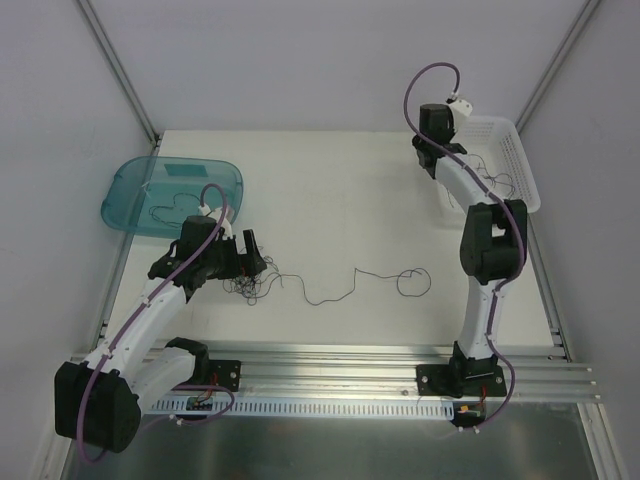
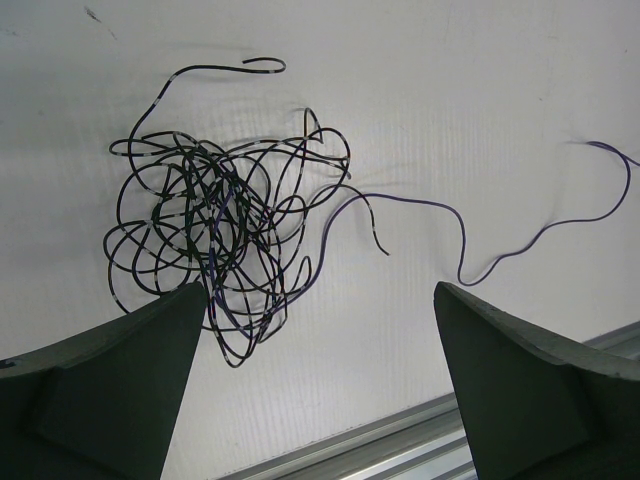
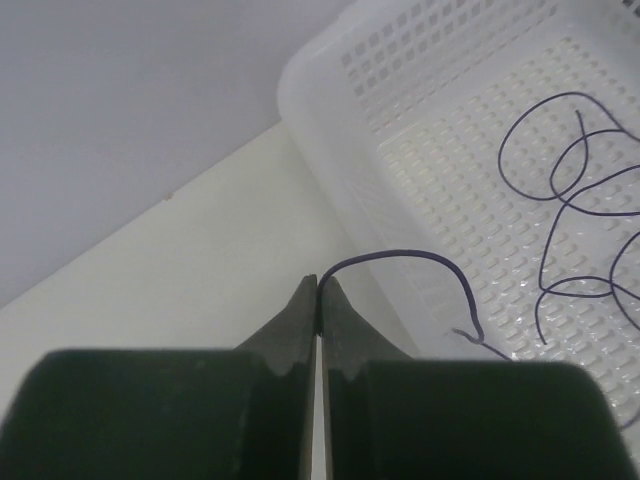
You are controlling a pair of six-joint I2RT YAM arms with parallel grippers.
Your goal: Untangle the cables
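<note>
A tangle of thin dark cables (image 1: 250,285) lies on the table just right of my left gripper (image 1: 252,252). In the left wrist view the tangle (image 2: 215,220) sits ahead of the wide-open, empty jaws, nearer the left finger (image 2: 120,380). One loose cable (image 1: 370,280) trails right from it across the table. My right gripper (image 3: 319,285) is shut on one end of a cable (image 3: 410,258) that arcs over the rim into the white basket (image 3: 330,150), where more cable loops (image 3: 570,190) lie. Another cable (image 1: 170,208) lies in the teal tray (image 1: 125,185).
The white basket (image 1: 520,150) stands at the back right against the wall. The teal tray is at the back left. An aluminium rail (image 1: 350,365) runs along the near table edge; it also shows in the left wrist view (image 2: 400,440).
</note>
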